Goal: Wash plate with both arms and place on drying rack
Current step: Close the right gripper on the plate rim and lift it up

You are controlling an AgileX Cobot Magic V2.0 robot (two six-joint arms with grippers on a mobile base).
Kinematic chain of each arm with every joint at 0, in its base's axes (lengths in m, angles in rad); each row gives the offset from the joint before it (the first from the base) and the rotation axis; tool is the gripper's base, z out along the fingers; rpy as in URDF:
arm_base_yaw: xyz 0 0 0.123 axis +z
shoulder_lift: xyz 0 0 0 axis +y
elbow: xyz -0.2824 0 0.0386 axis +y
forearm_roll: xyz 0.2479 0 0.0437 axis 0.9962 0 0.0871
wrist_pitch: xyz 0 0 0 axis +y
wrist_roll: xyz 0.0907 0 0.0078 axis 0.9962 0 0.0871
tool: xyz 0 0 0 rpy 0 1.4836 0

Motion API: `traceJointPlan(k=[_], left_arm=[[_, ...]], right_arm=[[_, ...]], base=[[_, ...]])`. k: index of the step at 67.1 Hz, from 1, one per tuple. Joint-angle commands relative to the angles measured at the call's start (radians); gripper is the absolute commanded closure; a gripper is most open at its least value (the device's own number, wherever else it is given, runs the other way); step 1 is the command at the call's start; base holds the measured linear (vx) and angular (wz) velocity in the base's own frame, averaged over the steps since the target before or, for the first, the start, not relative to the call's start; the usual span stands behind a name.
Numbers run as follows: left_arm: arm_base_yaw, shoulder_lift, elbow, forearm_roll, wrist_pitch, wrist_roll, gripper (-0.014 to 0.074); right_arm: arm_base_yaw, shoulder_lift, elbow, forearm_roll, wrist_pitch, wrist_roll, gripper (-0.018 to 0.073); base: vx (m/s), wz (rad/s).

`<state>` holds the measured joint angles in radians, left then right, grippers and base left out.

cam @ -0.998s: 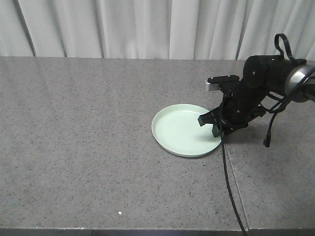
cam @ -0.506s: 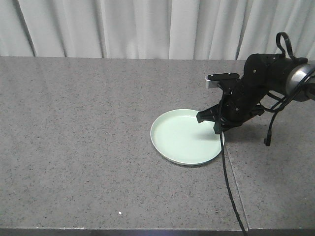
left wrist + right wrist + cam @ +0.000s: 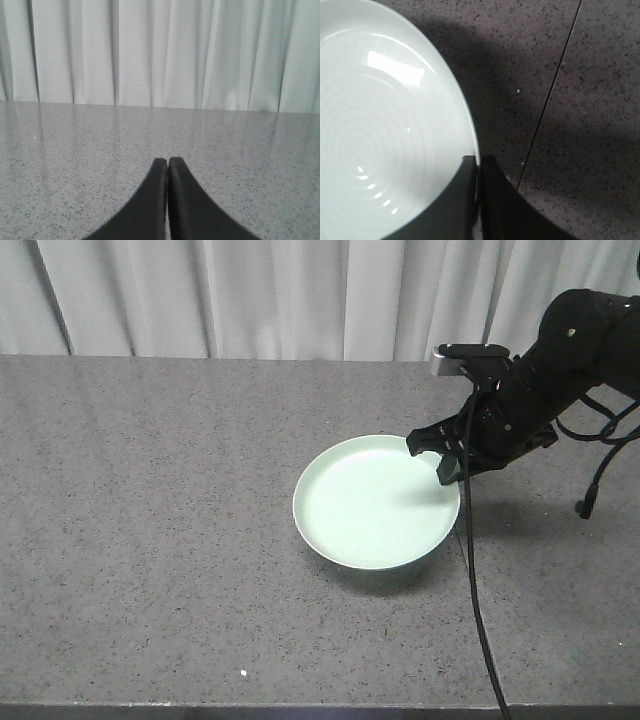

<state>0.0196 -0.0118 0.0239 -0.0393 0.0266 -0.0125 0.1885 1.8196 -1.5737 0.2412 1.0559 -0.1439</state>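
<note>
A grey speckled stone countertop (image 3: 150, 540) fills most of the front view, and a pale pleated curtain (image 3: 250, 295) hangs behind its back edge. The black right arm (image 3: 560, 360) reaches in over the surface's right edge. The plate (image 3: 370, 505) — pale mint, round, low-rimmed — is right of centre, about midway between the back and front edges. It looks tilted, and a shadow under its near side suggests it is held clear of the surface. The right gripper (image 3: 447, 462) is clamped on the plate's right rim; the wrist view shows one finger inside the rim and one outside. The left gripper (image 3: 167, 165) has its fingers pressed together tip to tip above the countertop. A black cable (image 3: 470, 580) trails from the arm toward the front edge — and a thin seam (image 3: 550, 100) crosses the stone beside the plate.
</note>
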Motion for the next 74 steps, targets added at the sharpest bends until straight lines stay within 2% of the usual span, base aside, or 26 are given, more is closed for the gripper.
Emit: traceJointPlan(k=[1, 11, 34, 59, 74], left_arm=[[-0.002, -0.014, -0.028, -0.003, -0.073, -0.005, 0.0603], [-0.002, -0.014, -0.028, -0.003, -0.073, -0.005, 0.0603], [-0.002, -0.014, -0.028, -0.003, -0.073, -0.005, 0.0603], [-0.002, -0.014, -0.028, -0.003, -0.073, -0.005, 0.0603], [-0.002, -0.014, -0.028, -0.003, -0.073, -0.005, 0.0603]], right_arm=[[-0.003, -0.094, -0.023, 0.047, 0.004, -0.018, 0.0564], [-0.002, -0.181, 0.048, 0.097, -0.004, -0.034, 0.0562], [0.003, -0.36, 0.289, 0.278, -0.033, -0.167, 0.0562], [0.193, -0.39, 0.362, 0.281, -0.069, -0.167, 0.0562], [0.218, -0.39, 0.362, 0.295, -0.068, -0.168, 0.0562]], base=[[0.0, 0.0], [0.0, 0.0], [0.0, 0.0], [0.0, 0.0], [0.0, 0.0]])
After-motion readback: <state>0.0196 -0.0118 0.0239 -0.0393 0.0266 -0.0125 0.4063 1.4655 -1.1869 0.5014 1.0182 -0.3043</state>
